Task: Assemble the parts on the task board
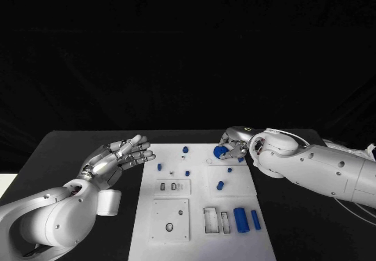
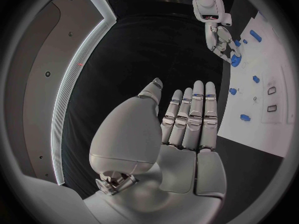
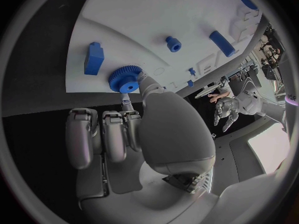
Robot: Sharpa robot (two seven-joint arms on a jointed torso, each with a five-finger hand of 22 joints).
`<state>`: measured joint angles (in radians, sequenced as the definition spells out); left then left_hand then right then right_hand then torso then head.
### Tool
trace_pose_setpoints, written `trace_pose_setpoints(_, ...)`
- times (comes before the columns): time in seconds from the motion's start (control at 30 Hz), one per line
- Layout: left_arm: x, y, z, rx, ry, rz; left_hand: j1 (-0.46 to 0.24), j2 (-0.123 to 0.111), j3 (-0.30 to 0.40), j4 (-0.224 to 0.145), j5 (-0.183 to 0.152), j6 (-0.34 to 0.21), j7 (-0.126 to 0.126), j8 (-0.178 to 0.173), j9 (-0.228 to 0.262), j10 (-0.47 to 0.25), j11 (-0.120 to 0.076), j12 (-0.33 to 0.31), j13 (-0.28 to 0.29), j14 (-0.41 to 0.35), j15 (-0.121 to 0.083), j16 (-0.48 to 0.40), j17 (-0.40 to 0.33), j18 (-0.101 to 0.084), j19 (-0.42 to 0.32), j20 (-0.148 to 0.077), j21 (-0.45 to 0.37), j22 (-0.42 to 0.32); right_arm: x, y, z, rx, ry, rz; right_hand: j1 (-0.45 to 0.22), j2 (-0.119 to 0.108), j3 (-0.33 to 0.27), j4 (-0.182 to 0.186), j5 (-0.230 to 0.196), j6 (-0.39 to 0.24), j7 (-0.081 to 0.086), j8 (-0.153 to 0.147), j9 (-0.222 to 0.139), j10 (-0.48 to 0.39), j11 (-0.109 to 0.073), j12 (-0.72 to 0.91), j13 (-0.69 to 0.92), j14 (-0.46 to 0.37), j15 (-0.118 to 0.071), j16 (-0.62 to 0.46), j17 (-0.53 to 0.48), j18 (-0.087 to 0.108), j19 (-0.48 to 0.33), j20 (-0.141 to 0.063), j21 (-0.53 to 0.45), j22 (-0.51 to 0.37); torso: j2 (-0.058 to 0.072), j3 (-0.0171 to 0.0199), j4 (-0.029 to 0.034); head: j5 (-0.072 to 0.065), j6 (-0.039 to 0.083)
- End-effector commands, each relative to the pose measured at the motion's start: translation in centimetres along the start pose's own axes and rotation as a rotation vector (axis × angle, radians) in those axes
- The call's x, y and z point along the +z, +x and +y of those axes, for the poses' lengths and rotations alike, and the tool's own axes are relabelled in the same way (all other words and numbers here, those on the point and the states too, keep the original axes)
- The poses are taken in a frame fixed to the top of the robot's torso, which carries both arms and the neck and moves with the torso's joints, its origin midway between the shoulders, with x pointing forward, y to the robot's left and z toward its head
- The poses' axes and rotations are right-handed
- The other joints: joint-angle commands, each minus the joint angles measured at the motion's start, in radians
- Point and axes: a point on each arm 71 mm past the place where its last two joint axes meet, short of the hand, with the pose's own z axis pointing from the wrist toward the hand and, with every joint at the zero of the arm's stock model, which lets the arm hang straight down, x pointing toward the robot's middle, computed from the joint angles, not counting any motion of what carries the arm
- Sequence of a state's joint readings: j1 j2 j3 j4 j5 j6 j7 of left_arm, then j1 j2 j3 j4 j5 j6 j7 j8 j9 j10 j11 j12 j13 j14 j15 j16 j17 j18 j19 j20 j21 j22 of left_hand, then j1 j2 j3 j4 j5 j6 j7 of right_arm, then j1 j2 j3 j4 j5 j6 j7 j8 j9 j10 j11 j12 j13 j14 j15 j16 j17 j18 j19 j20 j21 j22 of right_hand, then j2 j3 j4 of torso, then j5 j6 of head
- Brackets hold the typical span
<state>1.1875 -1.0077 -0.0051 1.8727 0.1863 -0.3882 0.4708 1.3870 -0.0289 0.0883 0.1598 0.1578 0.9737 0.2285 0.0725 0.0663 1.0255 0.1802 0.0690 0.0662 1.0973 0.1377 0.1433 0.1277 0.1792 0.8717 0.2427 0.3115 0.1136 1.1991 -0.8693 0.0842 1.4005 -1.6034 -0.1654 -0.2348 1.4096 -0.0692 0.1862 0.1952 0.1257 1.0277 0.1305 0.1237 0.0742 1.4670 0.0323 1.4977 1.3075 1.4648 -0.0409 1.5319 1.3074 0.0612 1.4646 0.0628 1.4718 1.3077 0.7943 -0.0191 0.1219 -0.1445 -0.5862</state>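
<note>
The white task board (image 1: 200,239) lies in the middle of the black table. At its far right edge my right hand (image 1: 235,149) pinches a blue gear (image 1: 221,151) between thumb and a finger, just above the board. The right wrist view shows the gear (image 3: 124,78) at the fingertips, close to a blue block (image 3: 93,58) on the board (image 3: 143,15). My left hand (image 1: 121,155) hovers open beside the board's left edge with its fingers straight and nothing in it. From the left wrist view, the left hand (image 2: 187,119) is flat and my right hand (image 2: 221,37) holds the gear (image 2: 235,59).
Several small blue pegs (image 1: 188,173) stand or lie across the board's far half. Two larger blue cylinders (image 1: 241,219) lie at the near right, beside rectangular slots (image 1: 211,220). A square plate with holes (image 1: 171,219) sits at the near left.
</note>
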Motion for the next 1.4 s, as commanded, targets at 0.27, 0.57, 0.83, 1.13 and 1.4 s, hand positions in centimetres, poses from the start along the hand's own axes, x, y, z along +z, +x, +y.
trace_pose_setpoints(0.27,0.0,0.2,-0.1,-0.008,0.001,0.015,0.004,0.008,0.003,-0.009,-0.001,-0.003,0.007,-0.005,-0.001,-0.008,0.003,-0.006,-0.001,-0.006,-0.002,-0.005,-0.002,0.003,-0.003,0.003,-0.004,-0.002,-0.1,0.7,0.3,-0.006,-0.017,0.041,-0.003,0.023,0.115,-0.056,0.001,0.063,-0.021,0.005,0.003,0.076,-0.008,0.009,0.215,0.09,-0.006,0.006,0.18,-0.017,0.022,-0.006,0.006,0.05,0.0,0.0,0.0,0.001,-0.003)
trace_pose_setpoints(0.57,0.0,0.2,-0.1,-0.008,-0.002,0.015,0.008,0.01,0.005,-0.012,-0.001,-0.004,0.007,-0.005,-0.001,-0.01,0.003,-0.006,-0.001,-0.008,-0.002,-0.007,-0.002,0.003,-0.003,0.003,-0.005,-0.003,-0.2,0.4,1.0,0.006,-0.048,0.005,-0.01,0.029,0.142,-0.072,-0.001,0.073,-0.024,0.004,0.004,0.077,-0.011,0.012,0.218,0.09,-0.008,0.006,0.181,-0.018,0.024,-0.007,0.009,0.055,0.0,-0.0002,0.0003,0.003,-0.003)
trace_pose_setpoints(0.83,-0.1,0.2,-0.1,-0.008,-0.003,0.015,0.01,0.011,0.006,-0.014,-0.001,-0.004,0.007,-0.006,-0.001,-0.01,0.003,-0.006,-0.001,-0.008,-0.002,-0.008,-0.002,0.004,-0.003,0.003,-0.005,-0.003,-0.6,-0.2,2.9,0.008,-0.104,-0.044,-0.013,0.032,0.158,-0.084,-0.003,0.078,-0.025,0.004,0.005,0.078,-0.012,0.013,0.219,0.09,-0.009,0.007,0.183,-0.019,0.025,-0.008,0.011,0.061,-0.001,-0.0014,0.0002,0.005,-0.001)
trace_pose_setpoints(1.13,-0.1,0.2,-0.1,-0.009,-0.004,0.016,0.012,0.012,0.007,-0.015,-0.001,-0.004,0.007,-0.006,-0.001,-0.011,0.003,-0.006,-0.001,-0.008,-0.002,-0.009,-0.002,0.004,-0.003,0.003,-0.005,-0.004,-0.9,-0.7,6.6,-0.014,-0.19,-0.105,-0.017,0.032,0.167,-0.092,-0.005,0.082,-0.026,0.004,0.006,0.078,-0.013,0.013,0.22,0.09,-0.01,0.007,0.184,-0.022,0.031,-0.008,0.017,0.074,0.0,-0.0006,0.0025,0.012,-0.003)
trace_pose_setpoints(1.4,-0.1,0.3,-0.1,-0.01,-0.005,0.019,0.013,0.013,0.008,-0.016,-0.001,-0.004,0.007,-0.006,-0.001,-0.011,0.003,-0.006,-0.001,-0.008,-0.002,-0.01,-0.002,0.004,-0.003,0.003,-0.005,-0.004,-0.6,-0.7,9.7,-0.036,-0.247,-0.143,-0.025,0.025,0.172,-0.101,-0.013,0.085,-0.027,0.004,0.007,0.079,-0.013,0.014,0.221,0.091,-0.01,0.008,0.186,-0.024,0.034,-0.009,0.021,0.083,0.0,-0.0024,0.0005,0.025,-0.003)
